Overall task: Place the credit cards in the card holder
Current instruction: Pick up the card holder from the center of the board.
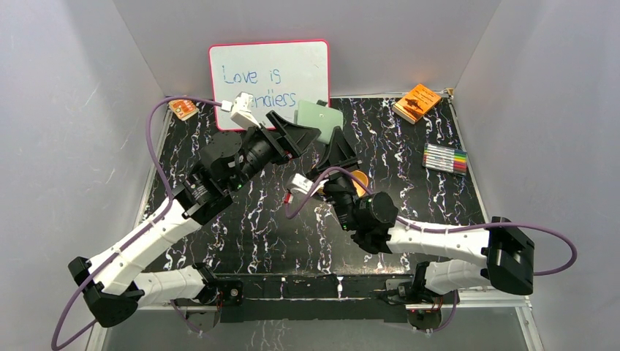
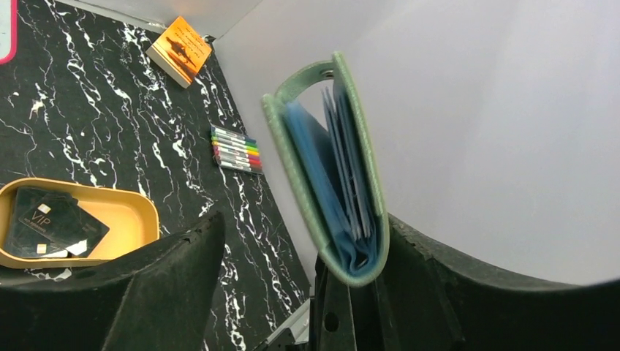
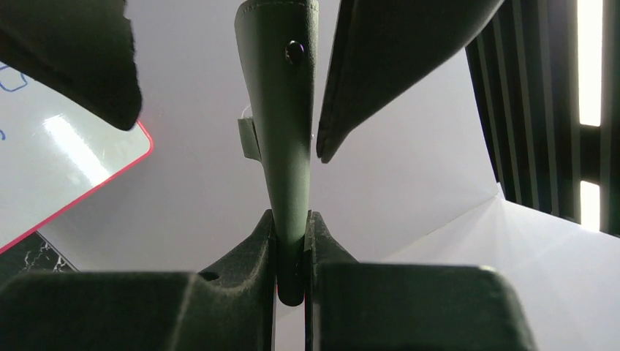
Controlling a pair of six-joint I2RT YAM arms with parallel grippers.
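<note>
The sage-green card holder (image 1: pixel 319 117) is held up in the air on edge, pinched at its lower edge by my right gripper (image 3: pixel 291 227), which is shut on it. From the left wrist I see into its fold, with bluish plastic sleeves (image 2: pixel 322 175) inside. My left gripper (image 2: pixel 311 241) is open and straddles the holder: one finger (image 3: pixel 387 58) lies close against its side and the other finger (image 3: pixel 73 58) stands well apart. Dark credit cards (image 2: pixel 55 227) lie in the tan-orange tray (image 2: pixel 135 212) on the table.
A whiteboard (image 1: pixel 269 80) leans on the back wall. An orange booklet (image 1: pixel 417 102) sits at the back right, a set of markers (image 1: pixel 444 158) on the right, and a small orange packet (image 1: pixel 183 108) at the back left. Grey walls enclose the black marbled table.
</note>
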